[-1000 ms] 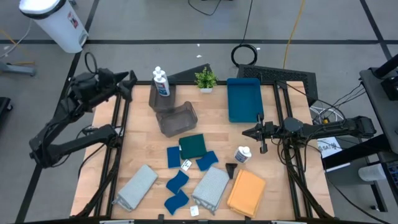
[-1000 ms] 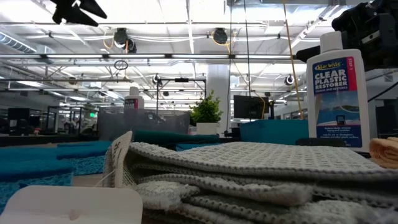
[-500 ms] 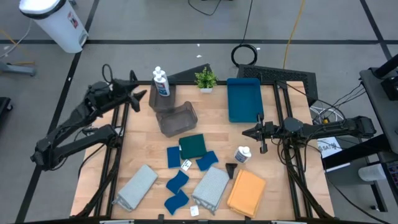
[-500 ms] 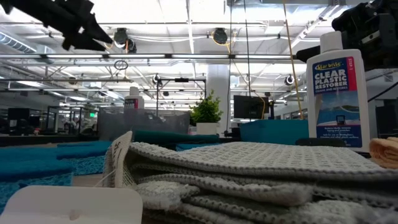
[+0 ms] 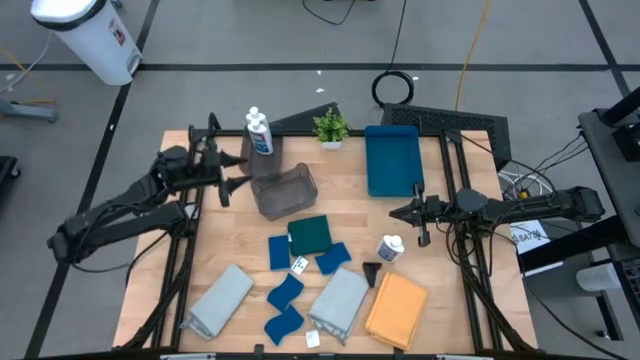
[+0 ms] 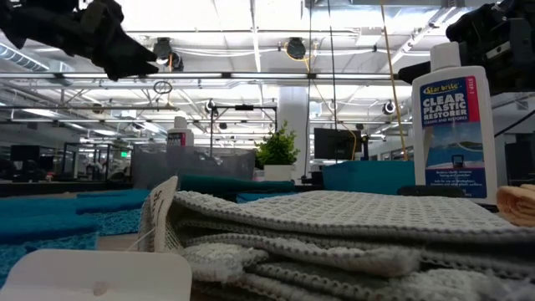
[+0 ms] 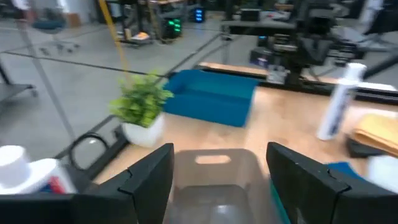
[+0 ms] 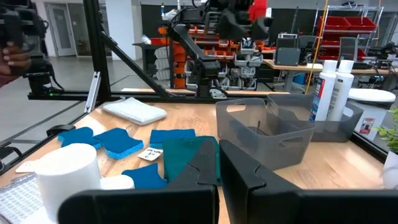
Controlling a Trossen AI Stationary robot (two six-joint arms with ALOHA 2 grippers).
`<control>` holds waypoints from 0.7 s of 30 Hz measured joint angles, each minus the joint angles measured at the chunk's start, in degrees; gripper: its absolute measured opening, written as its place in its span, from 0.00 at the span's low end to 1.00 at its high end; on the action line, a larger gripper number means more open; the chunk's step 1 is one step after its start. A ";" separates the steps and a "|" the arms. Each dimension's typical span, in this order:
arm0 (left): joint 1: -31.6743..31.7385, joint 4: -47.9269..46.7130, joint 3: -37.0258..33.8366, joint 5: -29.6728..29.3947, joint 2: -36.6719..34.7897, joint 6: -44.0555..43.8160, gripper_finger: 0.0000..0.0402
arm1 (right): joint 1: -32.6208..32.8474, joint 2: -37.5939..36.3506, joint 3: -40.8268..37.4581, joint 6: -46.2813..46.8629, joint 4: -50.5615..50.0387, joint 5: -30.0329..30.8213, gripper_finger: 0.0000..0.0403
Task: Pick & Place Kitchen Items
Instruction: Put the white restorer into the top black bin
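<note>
My left gripper (image 5: 234,172) hangs open in the air at the table's far left, pointing at two grey bins (image 5: 285,190). In the left wrist view the nearer bin (image 7: 214,177) shows between its fingers, untouched. Two white bottles (image 5: 258,130) stand in the far bin. A third bottle (image 5: 390,247) stands upright on the table, just in front of my right gripper (image 5: 405,212), which is shut on nothing. Blue sponges (image 5: 285,292), a dark green cloth (image 5: 311,234), two grey cloths (image 5: 340,300) and an orange cloth (image 5: 396,308) lie flat on the near half.
A small potted plant (image 5: 330,127) and a blue tray (image 5: 392,160) sit at the far edge, right of the bins. Bare wood lies between the bins, the tray and the dark green cloth. Black frame rails run along both table sides.
My left gripper has come down and moved from beyond the table's far left corner toward the right, closing on the grey bins. It has tipped nearer to level and stayed open. My right gripper and all the items have kept still.
</note>
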 joint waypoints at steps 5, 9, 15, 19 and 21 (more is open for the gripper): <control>-6.16 0.11 -0.67 -0.01 -1.38 -1.51 0.64 | -0.01 -0.02 0.01 0.00 0.01 -0.02 0.00; -10.77 0.28 -0.67 -0.18 -1.90 -1.55 0.65 | 0.00 0.00 0.00 0.00 0.00 0.00 0.00; -18.35 3.27 -0.67 -4.41 -1.25 -2.52 0.64 | -0.01 0.00 0.01 0.00 0.01 -0.01 0.00; -24.01 4.89 -0.67 -7.48 0.01 -2.71 0.64 | 0.00 -0.02 0.00 0.00 0.02 -0.02 0.00; -27.01 5.25 -0.67 -9.31 0.76 -3.05 0.64 | -0.02 0.00 0.02 0.00 0.00 -0.02 0.00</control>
